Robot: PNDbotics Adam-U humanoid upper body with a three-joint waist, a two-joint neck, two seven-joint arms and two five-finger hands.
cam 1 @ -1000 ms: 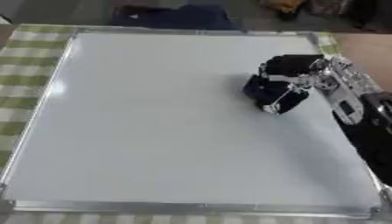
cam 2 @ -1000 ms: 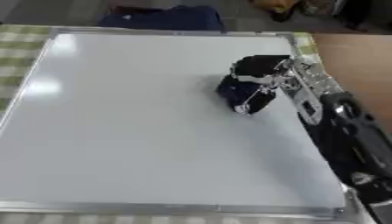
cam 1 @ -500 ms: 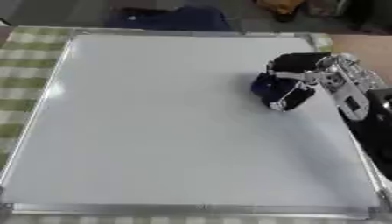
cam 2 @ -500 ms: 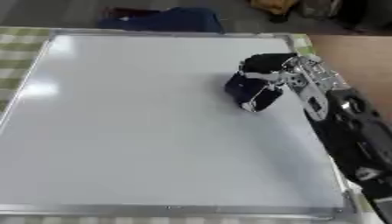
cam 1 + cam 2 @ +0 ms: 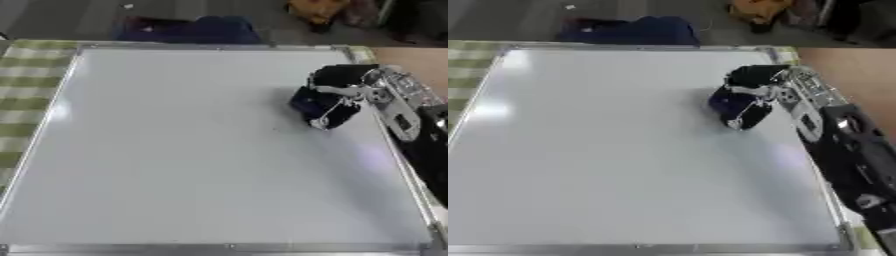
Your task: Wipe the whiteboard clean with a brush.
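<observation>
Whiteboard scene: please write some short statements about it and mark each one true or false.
1. The right hand has its fingers curled round a dark blue brush. True.
2. The brush sits near the whiteboard's left edge. False: it is near the right edge of the whiteboard.
3. The left hand rests on the board. False: no left hand is visible.
4. The board lies on a green checked cloth. True.
5. Large black writing covers the middle of the board. False: the surface looks blank there.

Right hand (image 5: 346, 92) with brush (image 5: 317, 104) — slightly farther right
</observation>
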